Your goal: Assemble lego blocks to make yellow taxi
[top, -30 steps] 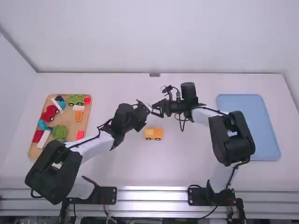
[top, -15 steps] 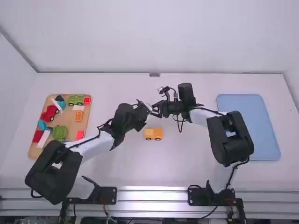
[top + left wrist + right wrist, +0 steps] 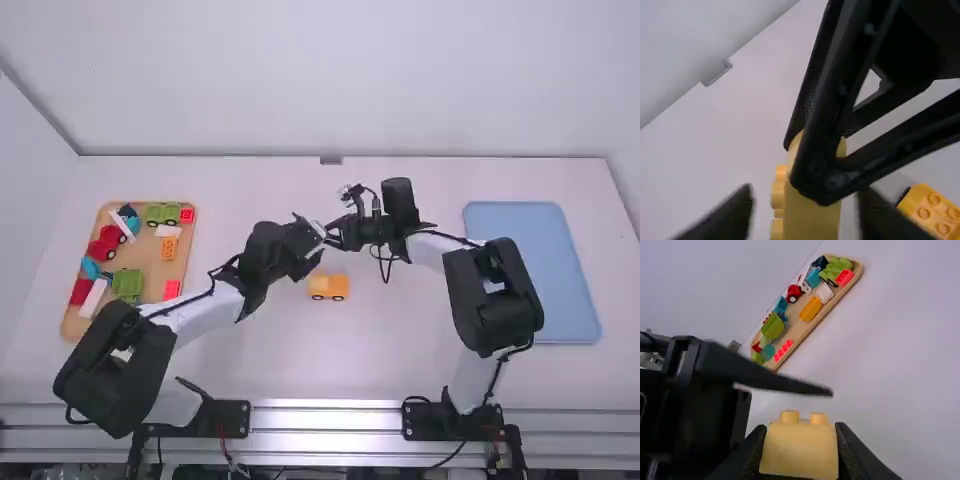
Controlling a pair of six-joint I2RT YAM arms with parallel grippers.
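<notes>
Gripping a yellow block [image 3: 800, 452] in the right pincer [image 3: 334, 238], inward from the surface's [image 3: 420, 350] far edge. Holding the left pincer [image 3: 319, 233] wide, close by.

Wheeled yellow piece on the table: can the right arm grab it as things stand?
Probably not: the right gripper is shut on the pale yellow block, so its fingers look occupied, though the wheeled yellow piece lies nearby.

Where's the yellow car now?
In the high view, the yellow car sits on the table just right of the left arm, between the wooden tray on the left and the blue tray on the right.
</notes>
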